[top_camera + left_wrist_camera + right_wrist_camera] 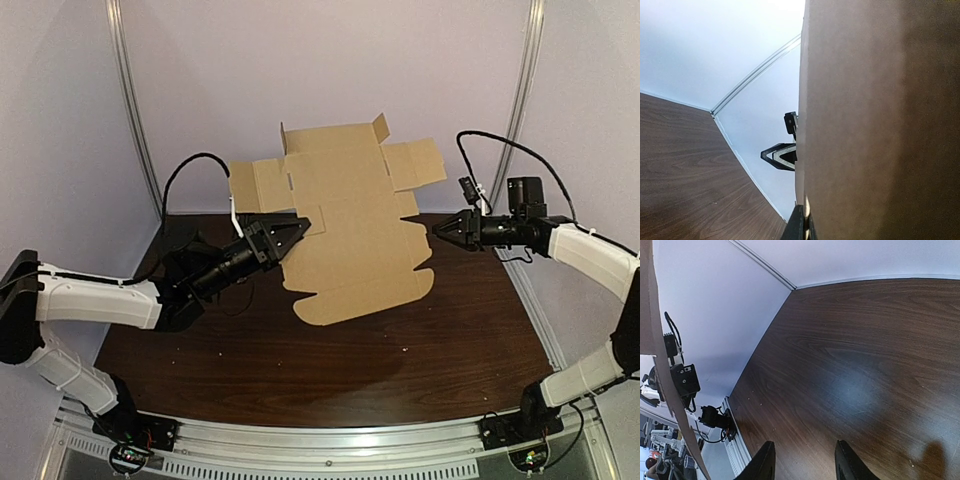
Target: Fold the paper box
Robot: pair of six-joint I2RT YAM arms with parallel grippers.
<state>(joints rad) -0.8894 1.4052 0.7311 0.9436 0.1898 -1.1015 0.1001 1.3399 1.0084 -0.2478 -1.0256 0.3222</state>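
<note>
Two hands flanked the paper box (350, 230), an unfolded cardboard blank held up nearly on edge over the table (300, 370), with its flaps spread toward the back wall. The left hand (298, 230) looked clamped on the blank's left edge about midway up. The right half of its wrist view was filled with cardboard, one dark fingertip (796, 226) pressed against the sheet.

The right hand (440, 228) pointed at the opposite edge from just beside it, not on it. Its fingers (765, 462) stood apart with only bare table between them, and the blank showed as a thin strip at the far left of that view.

The sheet's long axis ran top to bottom. Whether its lower edge rested on the table could not be told. The next move probably depended on the free right hand crossing the small gap leftward to the right edge.
</note>
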